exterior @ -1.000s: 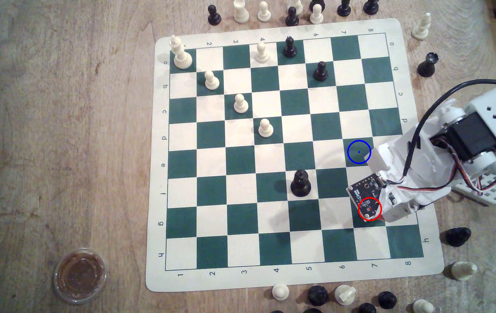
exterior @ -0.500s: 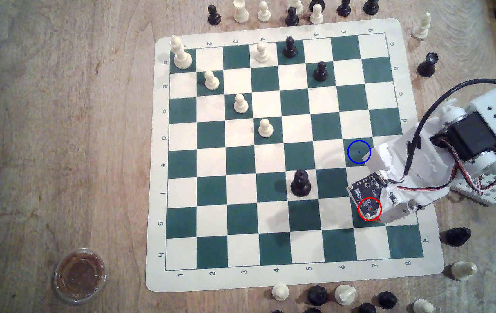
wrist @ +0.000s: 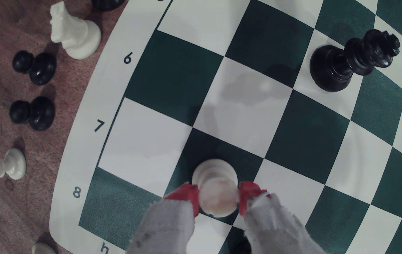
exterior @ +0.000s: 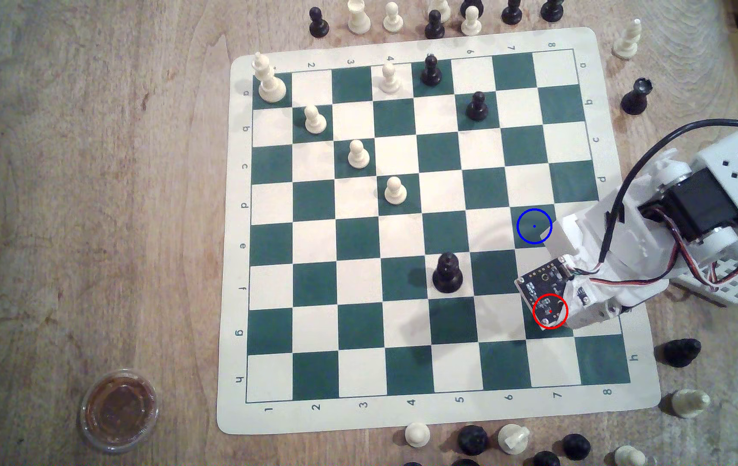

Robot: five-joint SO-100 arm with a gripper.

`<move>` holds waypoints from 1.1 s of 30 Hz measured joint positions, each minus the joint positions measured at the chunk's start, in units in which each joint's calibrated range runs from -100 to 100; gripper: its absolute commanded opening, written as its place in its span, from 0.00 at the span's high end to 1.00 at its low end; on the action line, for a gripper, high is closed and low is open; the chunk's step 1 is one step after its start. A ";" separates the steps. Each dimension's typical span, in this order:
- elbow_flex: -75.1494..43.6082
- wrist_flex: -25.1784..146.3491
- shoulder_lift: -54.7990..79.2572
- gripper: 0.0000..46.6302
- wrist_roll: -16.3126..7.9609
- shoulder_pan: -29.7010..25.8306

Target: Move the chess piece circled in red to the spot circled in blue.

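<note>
In the wrist view the chess piece (wrist: 213, 171), short and cream-white with a broad top, stands upright on a dark green square. My gripper (wrist: 218, 195) is shut on its head, one red-tipped finger (wrist: 187, 194) pressed against each side. In the exterior view my gripper (exterior: 553, 313) sits over the red-ringed square near the board's right edge. The wrist's circuit board hides the piece there. The spot (exterior: 534, 226) is a green square with a blue ring, two rows further up the exterior view and bare.
A tall black piece (exterior: 447, 273) stands two files to the exterior view's left of my gripper. Captured pieces lie off the board's right edge (exterior: 681, 351) and along its near and far edges. A lidded brown cup (exterior: 119, 410) sits at the lower left.
The arm's upper section has barely moved. The gripper stays over the red-ringed square.
</note>
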 measured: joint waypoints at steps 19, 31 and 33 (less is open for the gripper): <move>-14.73 16.18 -4.11 1.00 0.00 9.51; -15.36 20.64 -8.29 1.00 1.86 20.28; -14.28 19.20 -8.13 1.00 2.05 21.46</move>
